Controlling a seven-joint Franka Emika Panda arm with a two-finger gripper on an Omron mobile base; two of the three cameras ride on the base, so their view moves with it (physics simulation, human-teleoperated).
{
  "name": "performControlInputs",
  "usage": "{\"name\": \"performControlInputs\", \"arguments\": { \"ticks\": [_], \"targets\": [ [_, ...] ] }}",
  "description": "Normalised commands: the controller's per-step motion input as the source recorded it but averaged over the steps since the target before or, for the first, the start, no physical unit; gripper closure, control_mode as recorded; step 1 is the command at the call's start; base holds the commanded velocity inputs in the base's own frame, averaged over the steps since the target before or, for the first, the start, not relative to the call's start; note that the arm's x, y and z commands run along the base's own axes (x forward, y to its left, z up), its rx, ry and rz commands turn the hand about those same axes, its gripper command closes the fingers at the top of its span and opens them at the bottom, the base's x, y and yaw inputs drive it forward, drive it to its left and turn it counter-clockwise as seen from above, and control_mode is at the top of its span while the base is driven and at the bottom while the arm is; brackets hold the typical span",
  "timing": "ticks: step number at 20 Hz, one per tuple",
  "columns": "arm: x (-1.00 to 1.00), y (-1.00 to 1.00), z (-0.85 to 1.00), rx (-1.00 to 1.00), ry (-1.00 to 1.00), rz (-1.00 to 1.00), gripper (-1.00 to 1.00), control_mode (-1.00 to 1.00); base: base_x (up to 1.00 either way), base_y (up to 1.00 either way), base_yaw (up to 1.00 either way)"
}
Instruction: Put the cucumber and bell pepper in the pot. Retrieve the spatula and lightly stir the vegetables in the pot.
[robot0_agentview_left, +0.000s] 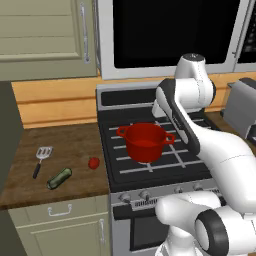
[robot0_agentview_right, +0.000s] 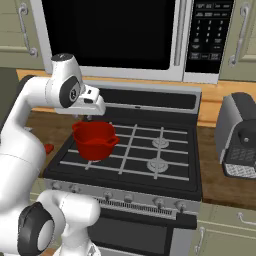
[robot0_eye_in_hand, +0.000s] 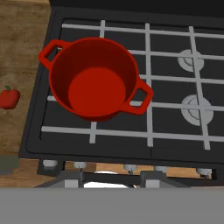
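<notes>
The red pot (robot0_agentview_left: 145, 142) stands empty on the stove's front left grate, and its bare red bottom (robot0_eye_in_hand: 96, 89) faces the hand camera. My gripper (robot0_eye_in_hand: 111, 181) hovers above and slightly in front of it, open, with nothing between the fingertips. On the wooden counter left of the stove lie the small red bell pepper (robot0_agentview_left: 93, 163), the dark green cucumber (robot0_agentview_left: 59, 178) and the spatula (robot0_agentview_left: 42, 157) with its slotted head pointing away. The bell pepper (robot0_eye_in_hand: 8, 97) also sits at the hand view's left edge.
The black stove (robot0_agentview_left: 150, 167) has grey grates and two round burners (robot0_eye_in_hand: 192, 61) right of the pot. A microwave (robot0_agentview_right: 115, 35) hangs over the stove. A grey appliance (robot0_agentview_right: 240, 135) stands on the right counter. Cabinet doors (robot0_agentview_left: 45, 30) hang above the left counter.
</notes>
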Motion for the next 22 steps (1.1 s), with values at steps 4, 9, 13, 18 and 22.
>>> {"name": "performControlInputs", "arguments": {
  "ticks": [4, 9, 13, 18, 22],
  "targets": [
    [0.00, 0.00, 0.00, 0.00, 0.00, 0.00, -1.00, 1.00, 0.00, 0.10, 0.00],
    [0.00, 0.00, 0.00, 0.00, 0.00, 0.00, -1.00, 1.00, 0.00, 0.58, 0.00],
    [0.00, 0.00, 0.00, 0.00, 0.00, 0.00, -1.00, 1.00, 0.00, 0.43, 0.00],
    [0.00, 0.00, 0.00, 0.00, 0.00, 0.00, -1.00, 1.00, 0.00, 0.48, 0.00],
    [0.00, 0.00, 0.00, 0.00, 0.00, 0.00, -1.00, 1.00, 0.01, 0.59, 0.00]
  ]
}}
